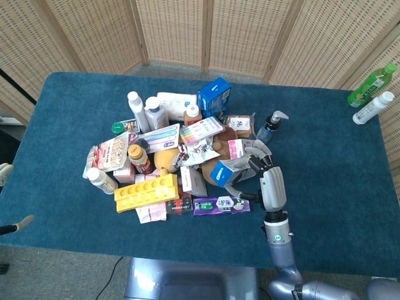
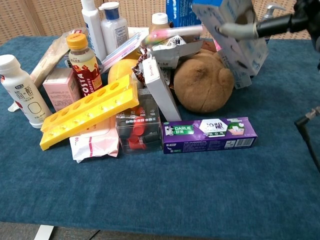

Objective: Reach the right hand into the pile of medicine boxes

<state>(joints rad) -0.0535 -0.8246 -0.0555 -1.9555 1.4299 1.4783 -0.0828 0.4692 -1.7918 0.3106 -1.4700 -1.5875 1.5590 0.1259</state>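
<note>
The pile of medicine boxes (image 1: 181, 156) and bottles lies mid-table on the blue cloth. My right hand (image 1: 267, 179) is raised over the pile's right edge and grips a blue-and-white Oreo box (image 1: 226, 172). In the chest view the Oreo box (image 2: 232, 30) hangs tilted above a brown plush toy (image 2: 202, 82), with my fingers (image 2: 250, 27) wrapped round it. A purple Darlie box (image 2: 209, 134) lies flat below. Only two fingertips of my left hand (image 1: 6, 172) show at the far left edge, apart and holding nothing.
A yellow tray (image 2: 90, 111), a Costa bottle (image 2: 82, 57) and a white drink bottle (image 2: 20, 92) fill the pile's left side. A dark pump bottle (image 1: 270, 127) stands behind my right hand. A green bottle (image 1: 372, 84) and a white bottle (image 1: 374, 107) stand at the far right.
</note>
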